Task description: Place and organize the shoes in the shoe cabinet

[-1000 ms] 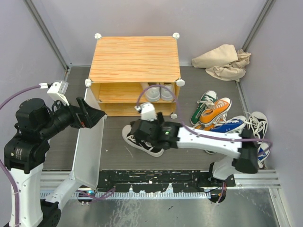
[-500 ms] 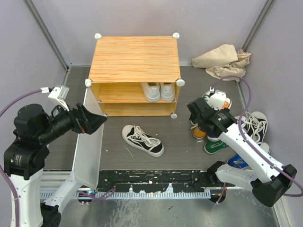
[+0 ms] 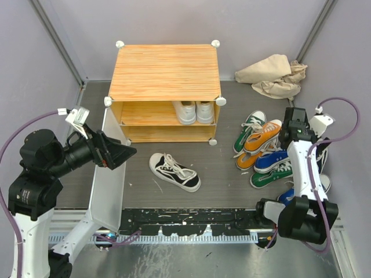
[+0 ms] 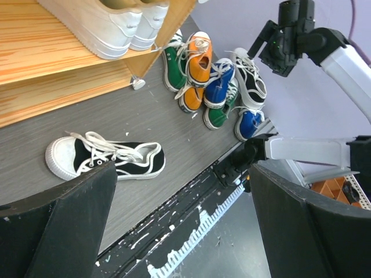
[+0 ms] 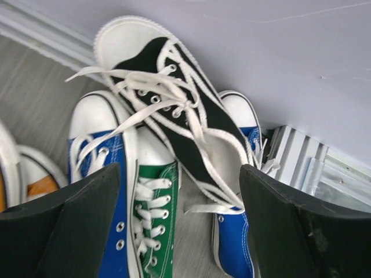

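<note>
Hovering over black-and-white shoe (image 5: 174, 116) at 3 o'clock with right tool (image 5: 179, 226) spread wide, empty. Aiming toward 3 o'clock with left tool (image 4: 182, 226), likewise released, just beside cabinet door (image 3: 107, 191).

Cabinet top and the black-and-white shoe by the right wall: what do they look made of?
Cabinet top: looks like wood or a wood-print laminate, matte, with orange streaked grain lines; I cannot tell which of the two. Black-and-white shoe: matte, canvas-like black upper, flat white fabric laces, and a smooth white toe cap and sole rim that look like rubber.
</note>
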Robot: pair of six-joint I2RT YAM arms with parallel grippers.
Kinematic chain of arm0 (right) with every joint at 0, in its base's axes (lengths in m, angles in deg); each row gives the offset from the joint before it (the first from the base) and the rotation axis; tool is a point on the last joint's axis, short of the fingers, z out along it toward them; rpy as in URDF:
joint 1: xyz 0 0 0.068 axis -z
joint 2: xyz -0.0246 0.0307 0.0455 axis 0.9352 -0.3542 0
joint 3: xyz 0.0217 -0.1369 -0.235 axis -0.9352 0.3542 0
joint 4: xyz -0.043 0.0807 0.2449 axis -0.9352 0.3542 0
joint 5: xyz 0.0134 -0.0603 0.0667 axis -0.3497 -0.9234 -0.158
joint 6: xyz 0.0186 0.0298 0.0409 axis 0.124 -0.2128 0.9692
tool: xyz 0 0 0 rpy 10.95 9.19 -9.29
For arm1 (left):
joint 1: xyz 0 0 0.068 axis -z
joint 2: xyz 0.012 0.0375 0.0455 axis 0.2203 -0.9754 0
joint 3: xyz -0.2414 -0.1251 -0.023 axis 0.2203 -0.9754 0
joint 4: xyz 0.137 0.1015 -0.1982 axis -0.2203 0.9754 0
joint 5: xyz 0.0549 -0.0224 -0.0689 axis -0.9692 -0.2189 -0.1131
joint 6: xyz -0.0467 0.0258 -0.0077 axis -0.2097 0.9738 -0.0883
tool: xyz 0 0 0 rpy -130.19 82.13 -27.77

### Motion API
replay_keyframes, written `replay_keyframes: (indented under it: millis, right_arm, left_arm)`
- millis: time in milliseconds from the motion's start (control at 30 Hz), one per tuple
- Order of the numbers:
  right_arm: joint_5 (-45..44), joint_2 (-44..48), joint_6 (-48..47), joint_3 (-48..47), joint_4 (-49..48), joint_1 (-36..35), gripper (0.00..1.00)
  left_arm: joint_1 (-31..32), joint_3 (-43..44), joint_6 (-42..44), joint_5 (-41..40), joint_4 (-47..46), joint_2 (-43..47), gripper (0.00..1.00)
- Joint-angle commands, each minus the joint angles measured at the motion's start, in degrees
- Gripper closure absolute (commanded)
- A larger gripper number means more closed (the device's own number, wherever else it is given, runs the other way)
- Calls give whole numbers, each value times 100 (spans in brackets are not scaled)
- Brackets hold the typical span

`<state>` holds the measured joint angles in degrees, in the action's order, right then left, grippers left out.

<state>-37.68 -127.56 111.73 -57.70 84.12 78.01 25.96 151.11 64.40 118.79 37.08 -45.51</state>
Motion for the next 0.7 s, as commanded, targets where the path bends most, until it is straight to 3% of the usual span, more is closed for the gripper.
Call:
replay_keyframes:
  millis: [0, 300, 433, 667]
  right_arm:
    - [-76, -314, -441, 91, -740, 489, 14]
    - [440, -697, -606, 496, -1233, 1032, 23]
    - [862, -978, -646, 589, -1431, 1185, 34]
    - [959, -1566, -571, 730, -1644, 1262, 30]
  left_arm:
    - [126, 11, -109, 230, -452, 20, 2]
    - [173, -206, -83, 151, -416, 148, 2]
    - [177, -190, -29, 114, -344, 166, 2]
    - [175, -172, 64, -4, -217, 221, 2]
